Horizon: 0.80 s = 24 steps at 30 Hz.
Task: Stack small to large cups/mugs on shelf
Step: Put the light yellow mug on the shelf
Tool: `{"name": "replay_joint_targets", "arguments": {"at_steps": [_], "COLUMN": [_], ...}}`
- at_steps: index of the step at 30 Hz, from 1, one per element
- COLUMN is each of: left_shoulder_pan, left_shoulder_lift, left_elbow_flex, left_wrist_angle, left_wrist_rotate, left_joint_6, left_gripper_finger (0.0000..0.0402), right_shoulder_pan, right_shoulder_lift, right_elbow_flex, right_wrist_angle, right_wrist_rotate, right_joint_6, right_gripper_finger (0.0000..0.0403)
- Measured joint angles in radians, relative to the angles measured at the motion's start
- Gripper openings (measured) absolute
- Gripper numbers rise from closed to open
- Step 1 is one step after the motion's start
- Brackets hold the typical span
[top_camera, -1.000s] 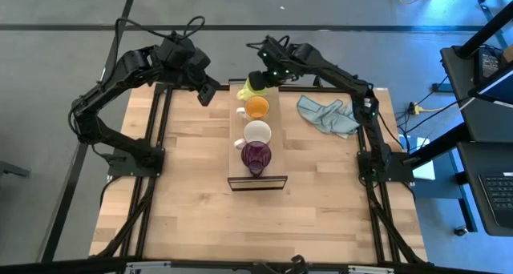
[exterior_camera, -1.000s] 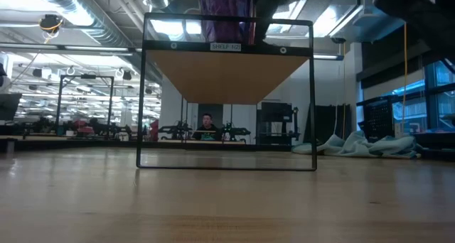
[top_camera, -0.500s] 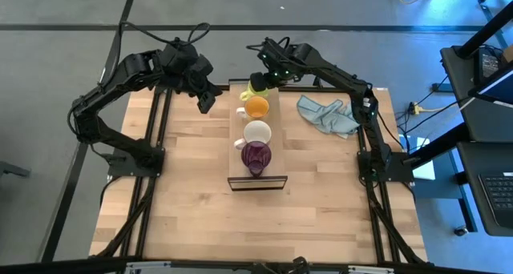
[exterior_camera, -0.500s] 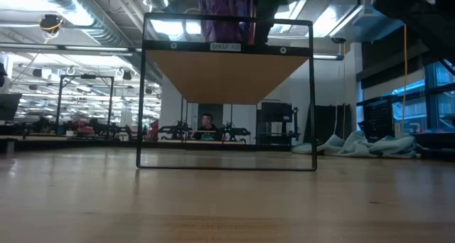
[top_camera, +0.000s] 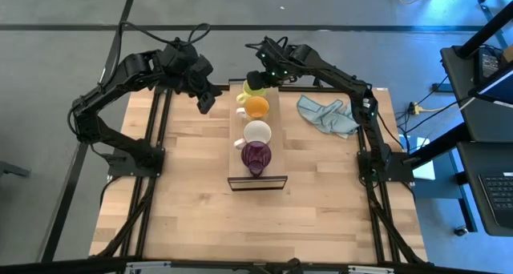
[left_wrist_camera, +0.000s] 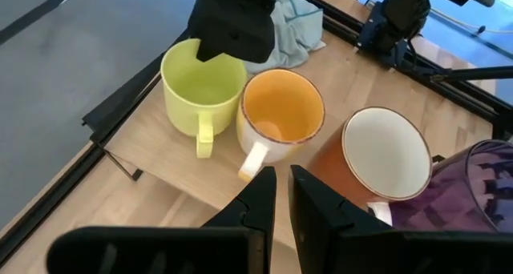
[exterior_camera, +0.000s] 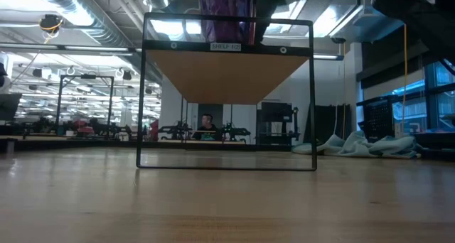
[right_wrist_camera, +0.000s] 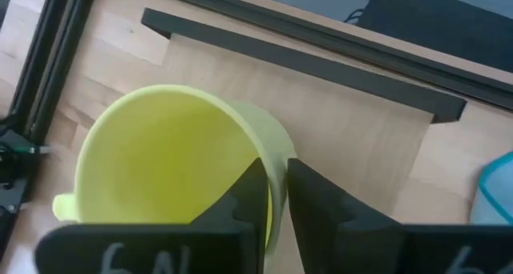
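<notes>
You see a white label reading "SHELF 102" [exterior_camera: 225, 47] on the top bar of the dark frame [exterior_camera: 227, 94] at the near end of the shelf [top_camera: 275, 114], a narrow light-wood board running down the middle of the desk [top_camera: 184, 202] from its far edge. Four mugs stand in a row along it: the yellow mug [top_camera: 252, 87] at the far end, touching the orange mug [top_camera: 256, 107], then the white mug [top_camera: 257, 133], then the dark purple mug [top_camera: 256, 156] nearest the frame. The right gripper [top_camera: 258, 79] is at the yellow mug, one finger inside the rim and one outside [right_wrist_camera: 260, 195], slightly parted with the wall between them; whether it grips or has let go you cannot tell. The left gripper [top_camera: 206, 102] hangs over the desk beside the shelf's far end, its fingers [left_wrist_camera: 260, 206] nearly together and holding nothing. A blue-grey cloth [top_camera: 329, 115] lies crumpled near the desk's far right edge. Beyond the desk, a person [exterior_camera: 207, 127] sits in the room behind.
</notes>
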Motion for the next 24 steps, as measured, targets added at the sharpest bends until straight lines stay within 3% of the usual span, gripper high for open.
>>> {"name": "replay_joint_targets", "arguments": {"at_steps": [24], "left_shoulder_pan": [0.000], "left_shoulder_lift": [0.000], "left_elbow_flex": [0.000], "left_wrist_angle": [-0.053], "left_wrist_rotate": [0.000], "left_joint_6": [0.046], "left_gripper_finger": [0.0030], "right_shoulder_pan": [0.007], "right_shoulder_lift": [0.000], "right_elbow_flex": [0.000], "right_wrist_angle": [-0.008], "right_wrist_rotate": [-0.003], "right_joint_6": [0.003], "right_gripper_finger": [0.0052]}}
